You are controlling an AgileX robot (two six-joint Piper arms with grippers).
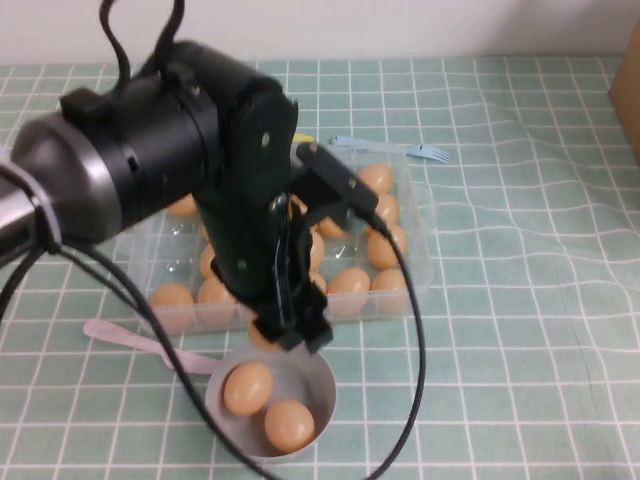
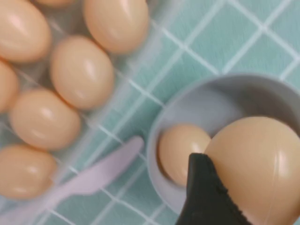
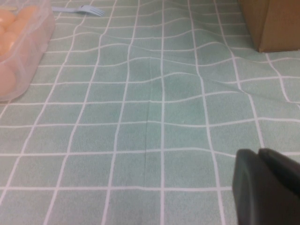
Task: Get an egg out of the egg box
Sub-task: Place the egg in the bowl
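Observation:
My left gripper is shut on a tan-orange egg and holds it just over the far rim of the round grey bowl. One black finger presses the egg's side. The held egg shows as a tan patch under the gripper in the high view. The bowl holds two other eggs. The clear egg box lies just beyond the bowl with several eggs in its wells, partly hidden by my left arm. My right gripper is shut and empty, low over the tablecloth to the right of the egg box.
A pink plastic knife lies left of the bowl and shows in the left wrist view. A blue fork lies behind the egg box. A cardboard box stands at the far right edge. The green checked cloth is wrinkled to the right.

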